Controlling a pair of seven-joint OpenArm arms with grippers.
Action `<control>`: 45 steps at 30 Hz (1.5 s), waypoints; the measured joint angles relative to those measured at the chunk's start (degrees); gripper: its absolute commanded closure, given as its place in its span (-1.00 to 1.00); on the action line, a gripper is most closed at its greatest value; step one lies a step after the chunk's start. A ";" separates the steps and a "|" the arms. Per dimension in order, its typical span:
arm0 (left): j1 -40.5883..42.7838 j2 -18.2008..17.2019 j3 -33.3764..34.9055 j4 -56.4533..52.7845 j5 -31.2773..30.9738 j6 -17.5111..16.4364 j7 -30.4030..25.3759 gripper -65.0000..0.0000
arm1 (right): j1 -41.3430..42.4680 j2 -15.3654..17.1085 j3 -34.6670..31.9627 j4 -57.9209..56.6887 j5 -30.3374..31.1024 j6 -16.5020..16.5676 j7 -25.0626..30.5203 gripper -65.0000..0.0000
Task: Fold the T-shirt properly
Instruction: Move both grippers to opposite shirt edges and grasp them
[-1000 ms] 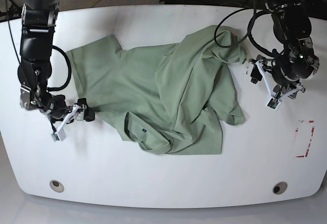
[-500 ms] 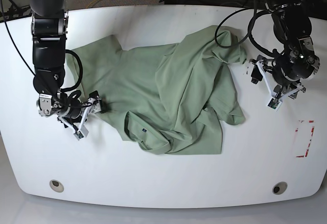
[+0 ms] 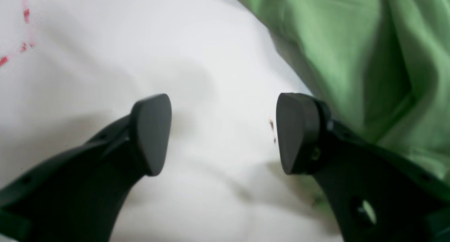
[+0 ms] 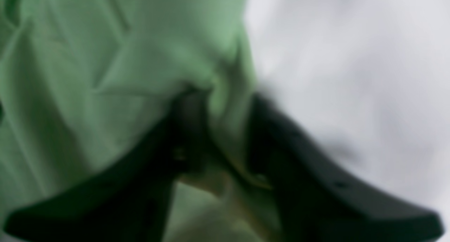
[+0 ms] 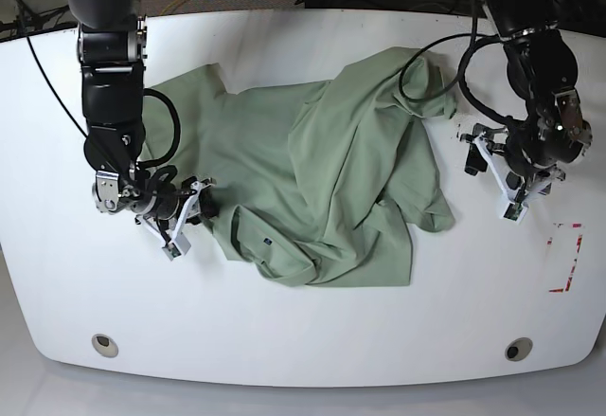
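The pale green T-shirt lies crumpled on the white table, its right half folded over the middle. Its collar and small dark label lie at the front left. My right gripper is at the shirt's lower left edge. In the right wrist view it is still closing on a fold of the green cloth. My left gripper hovers just off the shirt's right edge. In the left wrist view it is open and empty over bare table, with the shirt at the upper right.
A red tape mark is on the table at the far right, and shows in the left wrist view. Two round holes sit near the front edge. Black cables loop behind the left arm.
My right gripper has moved right across the table to the shirt's left edge and is closing on the cloth. My left gripper has shifted slightly down and stayed open.
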 measured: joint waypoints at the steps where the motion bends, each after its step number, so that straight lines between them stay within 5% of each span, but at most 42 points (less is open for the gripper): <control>1: -0.90 -0.02 0.00 -1.29 0.00 0.63 -0.02 -0.33 | -0.04 -0.02 0.00 0.00 0.26 -0.02 -0.13 1.00; 9: -8.39 3.32 -0.13 -12.02 -0.07 1.01 -0.37 -0.34 | -0.22 -0.20 0.00 0.22 0.26 -0.02 -0.20 1.00; 25: -16.06 6.73 0.13 -35.47 -0.22 1.46 -12.04 -0.34 | -0.24 -0.33 0.00 0.28 0.26 -0.02 -0.26 1.00; 35: -16.90 6.56 9.25 -38.75 -1.49 1.36 -16.39 -0.30 | -0.24 -0.35 0.00 0.33 0.24 -0.02 -0.28 1.00; 39: -16.72 6.62 9.55 -38.77 -1.77 1.22 -16.24 0.12 | -0.22 -0.35 0.00 0.33 0.26 -0.02 -0.26 1.00; 44: -15.58 6.49 9.49 -38.77 -1.99 1.22 -16.61 0.99 | -0.20 -0.33 0.00 0.33 0.24 -0.02 -0.28 1.00; 45: -15.50 6.49 9.49 -38.77 -1.92 1.25 -16.83 1.00 | -0.17 -0.33 0.00 0.33 0.24 -0.02 -0.28 1.00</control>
